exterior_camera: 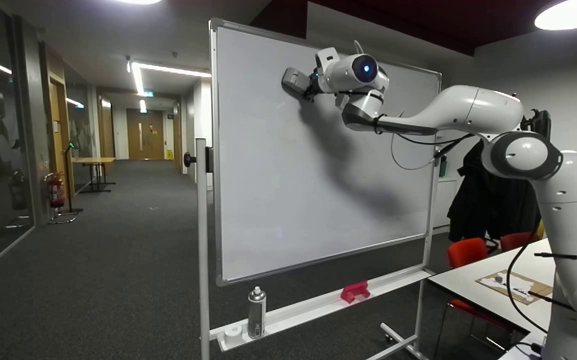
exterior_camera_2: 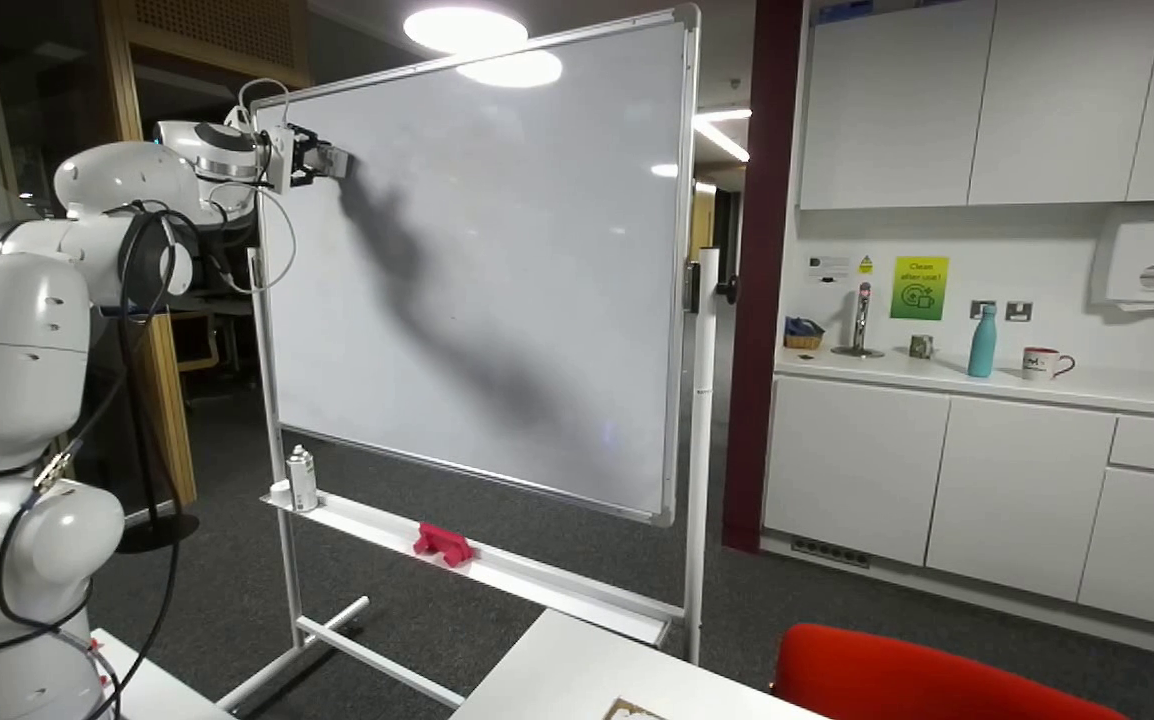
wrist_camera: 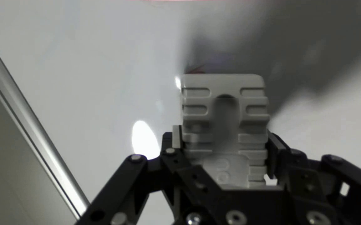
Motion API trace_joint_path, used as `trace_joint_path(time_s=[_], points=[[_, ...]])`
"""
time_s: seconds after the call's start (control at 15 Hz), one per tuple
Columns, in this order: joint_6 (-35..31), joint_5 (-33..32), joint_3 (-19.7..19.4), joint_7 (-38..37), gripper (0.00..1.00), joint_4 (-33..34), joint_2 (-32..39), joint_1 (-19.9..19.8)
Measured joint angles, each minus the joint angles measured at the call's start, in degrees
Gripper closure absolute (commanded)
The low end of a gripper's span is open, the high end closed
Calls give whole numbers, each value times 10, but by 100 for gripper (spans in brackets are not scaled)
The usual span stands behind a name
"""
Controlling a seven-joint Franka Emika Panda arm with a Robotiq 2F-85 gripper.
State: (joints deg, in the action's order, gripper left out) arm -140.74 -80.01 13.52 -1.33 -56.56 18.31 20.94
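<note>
Black fingers (wrist_camera: 276,153) crowd the foreground — my jaws are clamped on a grey ridged block (wrist_camera: 226,125). Behind, my arm (exterior_camera: 488,110) climbs, bends at the elbow and reaches out, base cut off in both exterior views. The block's board-side face is hidden; a reddish streak (wrist_camera: 196,70) past its edge is hard to make out. Beyond — the whiteboard (exterior_camera: 288,200), block up at its upper left; whether touching, I can't tell.

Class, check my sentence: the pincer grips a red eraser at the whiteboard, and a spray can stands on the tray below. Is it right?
Not red: the wrist view shows the pincer gripping a grey eraser at the whiteboard. The spray can does stand on the tray below.
</note>
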Motion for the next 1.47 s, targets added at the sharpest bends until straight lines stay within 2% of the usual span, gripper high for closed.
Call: trace_joint_path(time_s=[0.4, 0.73, 1.47], points=[[0, 3, -1, 0, 65, 49, 11, -3], [0, 4, -1, 0, 65, 51, 25, -7], [0, 4, -1, 6, 65, -29, 2, -7]])
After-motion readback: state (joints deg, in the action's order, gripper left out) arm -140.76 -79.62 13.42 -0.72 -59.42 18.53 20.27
